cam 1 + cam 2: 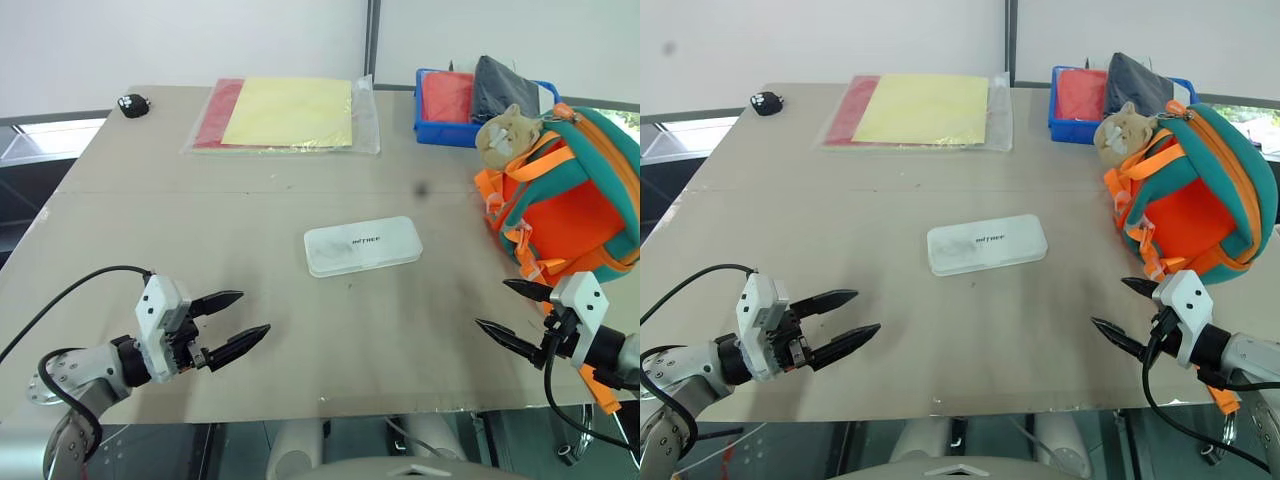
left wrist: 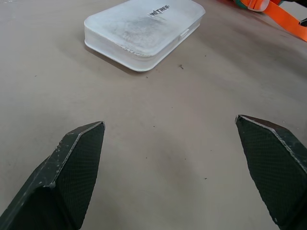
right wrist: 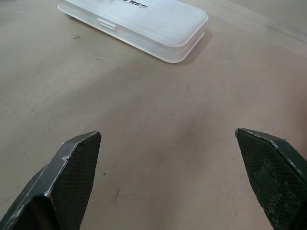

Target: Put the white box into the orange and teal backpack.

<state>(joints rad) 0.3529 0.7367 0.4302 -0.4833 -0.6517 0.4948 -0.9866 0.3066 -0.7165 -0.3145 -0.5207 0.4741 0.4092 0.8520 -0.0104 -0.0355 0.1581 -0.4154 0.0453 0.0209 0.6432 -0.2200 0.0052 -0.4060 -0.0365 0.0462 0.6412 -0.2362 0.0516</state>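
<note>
Left eye view: white box [image 1: 362, 246] lies mid-bench [image 1: 150, 230], well apart from both wide-spread, empty fingers — left gripper [image 1: 232, 325], right gripper [image 1: 505, 312]; backpack [image 1: 570, 195] sits at the right edge.

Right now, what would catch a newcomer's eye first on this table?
The orange and teal backpack stands out at the table's right edge, a tan plush charm at its top. The white box lies flat mid-table, untouched. Near the front edge, the left gripper and right gripper both hover open and empty.
</note>
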